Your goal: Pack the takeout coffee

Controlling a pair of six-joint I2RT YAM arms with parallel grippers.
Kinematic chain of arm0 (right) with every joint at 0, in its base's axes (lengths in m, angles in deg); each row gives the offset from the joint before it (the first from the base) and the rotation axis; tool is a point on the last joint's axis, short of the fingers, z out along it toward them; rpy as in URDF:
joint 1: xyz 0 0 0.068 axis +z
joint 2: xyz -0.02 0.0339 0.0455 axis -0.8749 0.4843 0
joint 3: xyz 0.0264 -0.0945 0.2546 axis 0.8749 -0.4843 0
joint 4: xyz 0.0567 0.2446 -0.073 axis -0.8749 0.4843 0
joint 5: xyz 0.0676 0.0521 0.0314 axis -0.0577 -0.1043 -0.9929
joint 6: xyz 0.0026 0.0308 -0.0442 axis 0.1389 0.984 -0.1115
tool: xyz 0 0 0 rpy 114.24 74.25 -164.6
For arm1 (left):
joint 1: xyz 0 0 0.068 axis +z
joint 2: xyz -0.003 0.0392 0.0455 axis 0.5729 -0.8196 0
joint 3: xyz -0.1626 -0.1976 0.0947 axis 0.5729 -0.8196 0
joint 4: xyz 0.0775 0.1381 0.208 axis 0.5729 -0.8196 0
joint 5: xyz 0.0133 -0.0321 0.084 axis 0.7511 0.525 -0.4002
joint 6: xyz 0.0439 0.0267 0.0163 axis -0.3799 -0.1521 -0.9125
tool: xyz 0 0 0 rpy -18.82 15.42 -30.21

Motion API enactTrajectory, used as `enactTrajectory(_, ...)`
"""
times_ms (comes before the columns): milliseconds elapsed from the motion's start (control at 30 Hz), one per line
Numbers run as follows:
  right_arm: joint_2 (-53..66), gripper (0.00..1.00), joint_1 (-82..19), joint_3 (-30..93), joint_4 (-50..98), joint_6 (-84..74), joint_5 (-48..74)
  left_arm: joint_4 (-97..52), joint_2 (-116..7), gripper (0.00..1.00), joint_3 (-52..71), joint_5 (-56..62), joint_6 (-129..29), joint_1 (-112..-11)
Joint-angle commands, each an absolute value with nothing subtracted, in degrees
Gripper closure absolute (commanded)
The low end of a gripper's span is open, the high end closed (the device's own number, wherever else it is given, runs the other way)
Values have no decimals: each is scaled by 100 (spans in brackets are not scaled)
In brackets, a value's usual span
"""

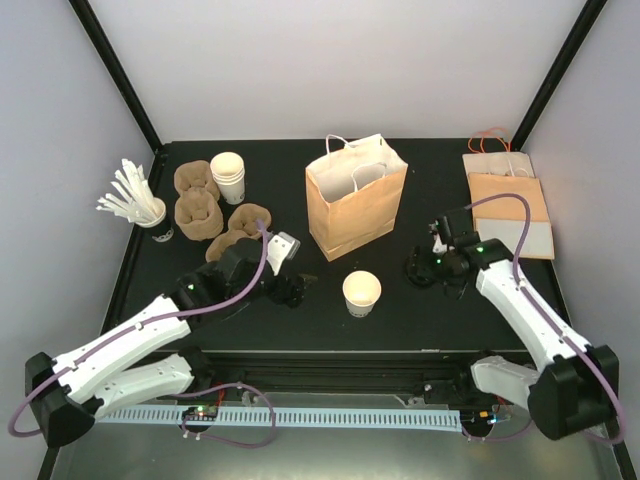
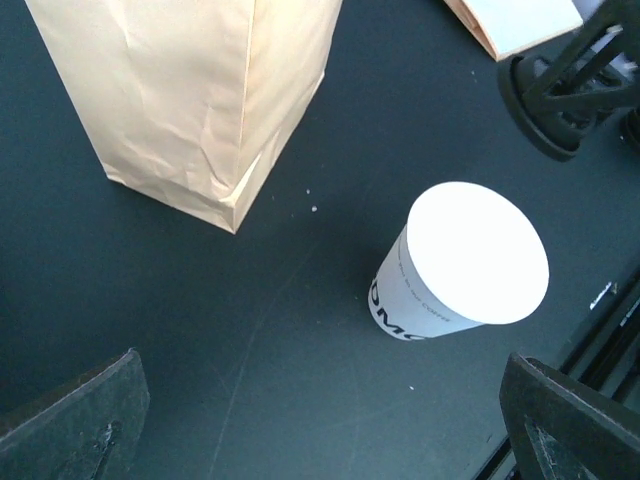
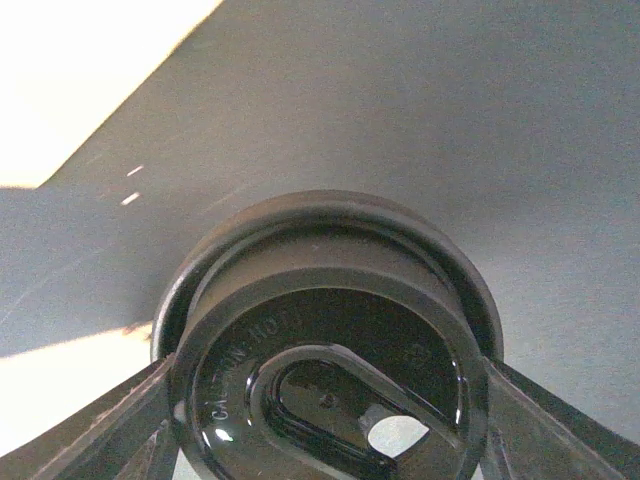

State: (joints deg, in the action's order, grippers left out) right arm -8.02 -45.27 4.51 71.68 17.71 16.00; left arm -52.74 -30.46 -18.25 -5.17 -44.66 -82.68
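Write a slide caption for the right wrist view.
Right gripper, jaws closed on a black lid, above the dark table.

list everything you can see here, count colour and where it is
paper cup: 1, white, lidless, upright, near middle, in front of the bag
lid: 1, black, between the right gripper's fingers, right of the cup
paper bag: 1, brown, standing open, table centre
flat bags: small pile, brown and white, far right; count unclear
cup stack: 1 stack, white, far left of centre
cup carriers: 2, brown, beside the stack
stirrer cup: 1, dark, holding white stirrers, far left
table: 1, black
left gripper: 1, black fingers, open, left of the cup
right gripper: 1, black fingers, closed on the lid
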Motion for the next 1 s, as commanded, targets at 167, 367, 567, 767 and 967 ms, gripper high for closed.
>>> enactTrajectory(167, -1112, 28, -3048, 1205, 8039, 752, 866, -4641, -3560, 1, -2068, 1143, -3826, -7697)
enactTrajectory(367, -690, 26, -2226, 1582, 8355, 738, 1374, -4273, -3939, 1, -2270, 2082, -3170, -7208)
enactTrajectory(567, -231, 25, -1644, 2072, 8494, 820, 1877, -3774, -4360, 1, -2549, 2714, -2797, -6957)
enactTrajectory(767, 165, 24, -1350, 2360, 8516, 885, 2277, -3246, -4587, 6, -2704, 3089, -2619, -6951)
enactTrajectory(967, 439, 24, -1178, 2497, 8455, 889, 2286, -2958, -4726, 15, -2774, 3239, -2492, -6951)
